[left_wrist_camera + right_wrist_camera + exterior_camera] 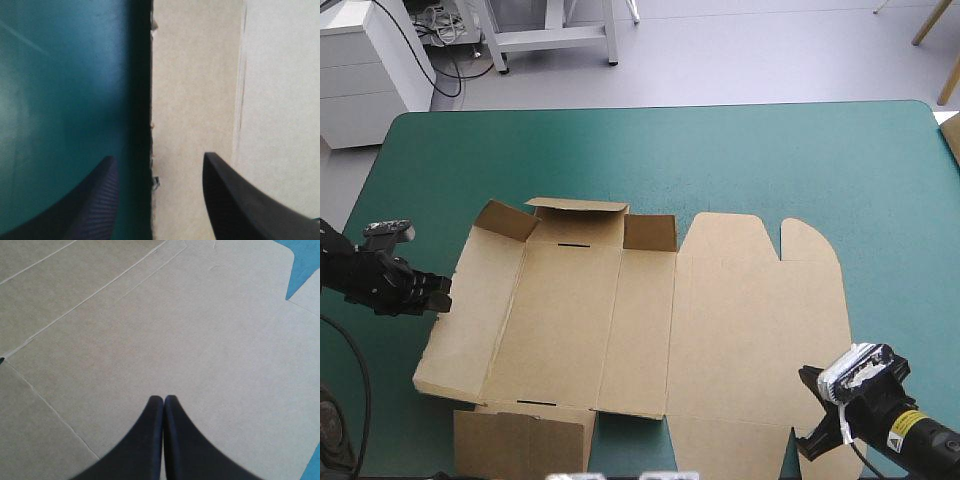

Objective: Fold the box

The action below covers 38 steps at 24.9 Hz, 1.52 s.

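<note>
One box (mostly flat), left end effector parted, right end effector closed

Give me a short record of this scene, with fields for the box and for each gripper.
box: brown board sheet, mostly flat on the teal-green cover
far wall: raised
lid panel: flat, on the sheet's right side
left gripper: open, astride the box's left edge, one finger over the board, the other over the cover
right gripper: shut, over the lid panel near its near right corner
contact: cannot tell whether either gripper touches the board
</note>
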Each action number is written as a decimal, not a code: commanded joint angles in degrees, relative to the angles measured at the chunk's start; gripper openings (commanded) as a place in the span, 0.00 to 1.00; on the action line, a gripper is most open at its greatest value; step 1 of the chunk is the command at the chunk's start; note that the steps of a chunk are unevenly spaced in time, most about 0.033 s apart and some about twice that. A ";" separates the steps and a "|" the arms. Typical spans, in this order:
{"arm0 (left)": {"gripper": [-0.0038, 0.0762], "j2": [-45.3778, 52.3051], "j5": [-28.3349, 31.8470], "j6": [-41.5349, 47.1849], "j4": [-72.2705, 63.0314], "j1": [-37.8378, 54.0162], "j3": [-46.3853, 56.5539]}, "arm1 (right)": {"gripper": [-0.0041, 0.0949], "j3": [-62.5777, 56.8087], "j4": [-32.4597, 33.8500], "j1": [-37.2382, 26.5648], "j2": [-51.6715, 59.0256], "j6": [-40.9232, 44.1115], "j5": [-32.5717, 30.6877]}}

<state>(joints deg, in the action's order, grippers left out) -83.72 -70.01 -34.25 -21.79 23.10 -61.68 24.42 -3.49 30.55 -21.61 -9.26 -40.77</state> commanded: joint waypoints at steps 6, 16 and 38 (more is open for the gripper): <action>0.51 -1.12 -3.46 -0.04 -4.96 0.07 -0.14 | 0.02 1.38 -0.41 -0.40 -0.27 -0.28 3.81; 0.51 -1.12 -3.46 -2.33 -8.94 0.07 9.20 | 0.02 1.38 -0.41 -0.40 -0.27 -0.37 3.81; 0.04 -1.12 1.77 -4.00 2.84 -12.46 -5.17 | 0.02 1.38 -0.40 -0.40 -0.27 -0.37 3.81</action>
<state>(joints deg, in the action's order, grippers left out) -86.58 -69.30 -38.21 -20.77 13.95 -61.57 24.42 -3.49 30.55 -21.61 -9.37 -40.77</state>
